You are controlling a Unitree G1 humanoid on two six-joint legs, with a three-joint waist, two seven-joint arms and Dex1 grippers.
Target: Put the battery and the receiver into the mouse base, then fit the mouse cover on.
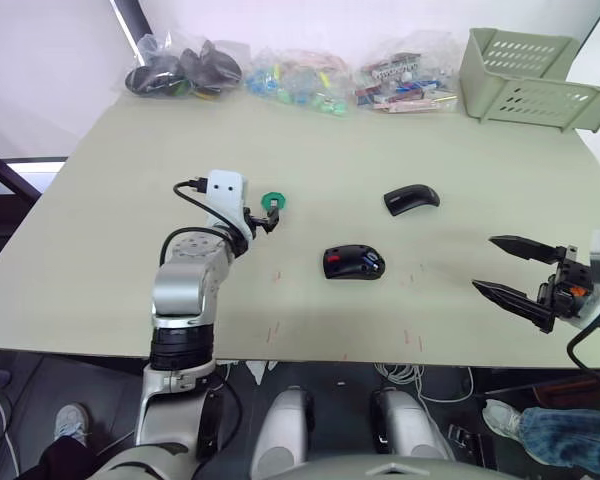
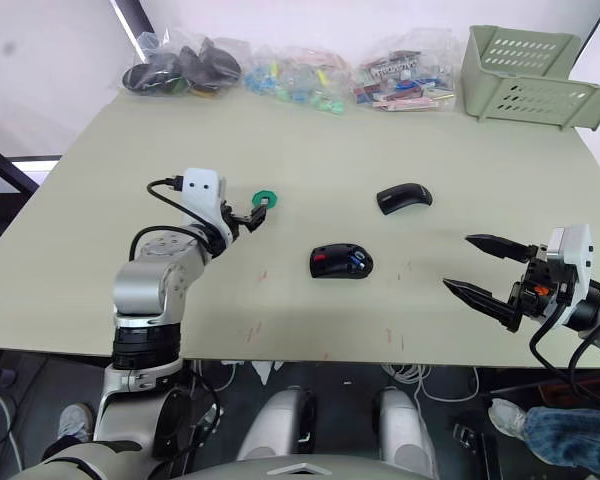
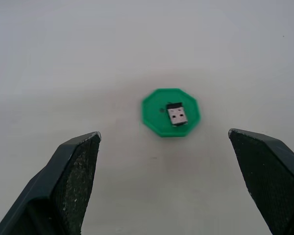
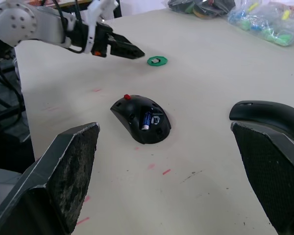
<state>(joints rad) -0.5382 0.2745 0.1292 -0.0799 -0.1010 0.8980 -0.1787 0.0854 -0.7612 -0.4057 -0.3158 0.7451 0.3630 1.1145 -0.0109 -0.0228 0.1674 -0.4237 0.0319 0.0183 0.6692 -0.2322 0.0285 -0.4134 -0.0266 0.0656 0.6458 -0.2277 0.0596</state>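
The black mouse base (image 1: 352, 263) lies open at the table's middle, red wheel toward my left, with the blue battery (image 4: 147, 119) seated inside it. The tiny receiver (image 3: 177, 115) rests on a green disc (image 1: 273, 202) left of the base. My left gripper (image 1: 268, 217) hovers open just short of that disc, the receiver centred ahead of its fingers. The glossy mouse cover (image 1: 411, 199) lies behind and to the right of the base. My right gripper (image 1: 484, 263) is open and holds nothing, well right of the base near the front edge.
Several clear bags of parts (image 1: 300, 75) line the far edge, and a pale green basket (image 1: 525, 80) stands at the back right. Small red marks (image 1: 276, 276) dot the tabletop near the front. A person's leg (image 1: 565, 440) shows below the table's front right.
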